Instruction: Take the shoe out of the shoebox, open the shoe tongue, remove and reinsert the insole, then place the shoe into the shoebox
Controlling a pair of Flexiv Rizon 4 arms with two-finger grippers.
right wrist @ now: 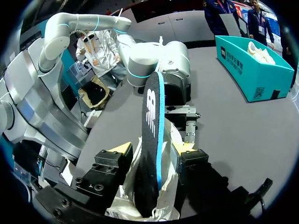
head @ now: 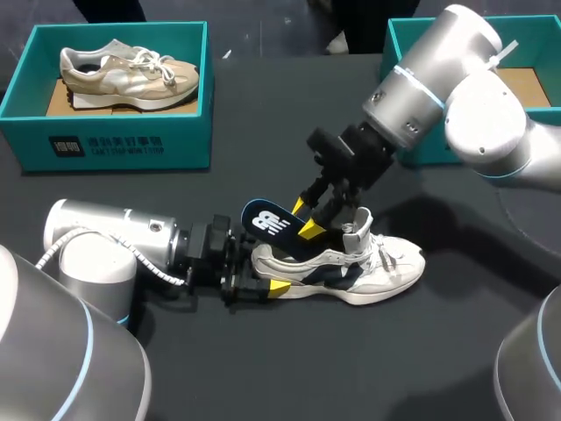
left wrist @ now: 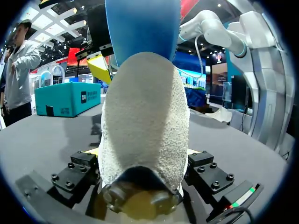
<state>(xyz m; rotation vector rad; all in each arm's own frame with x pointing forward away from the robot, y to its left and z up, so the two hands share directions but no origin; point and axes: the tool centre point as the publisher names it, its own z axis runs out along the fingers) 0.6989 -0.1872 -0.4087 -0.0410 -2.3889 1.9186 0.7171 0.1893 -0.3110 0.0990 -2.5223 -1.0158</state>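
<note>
Teal shoebox (head: 114, 140) holding beige shoe (head: 123, 74), white shoe (head: 386, 267) outside

Right jaws grip insole (head: 267, 224) above shoe (head: 386, 265).

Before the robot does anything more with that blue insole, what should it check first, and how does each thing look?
1. Shoe held steady: the left gripper clamps the heel of the shoe on the table. Ok.
2. Grip on the insole: the right gripper has both fingers on the insole. Ok.
3. Tongue open: the tongue stands up, clear of the opening. Ok.
4. Insole seated: only its front end is inside the shoe and the rest sticks out tilted over the heel. Not ok.
5. Room in the shoebox by the right arm: that arm hides much of its inside. Cannot tell.
</note>
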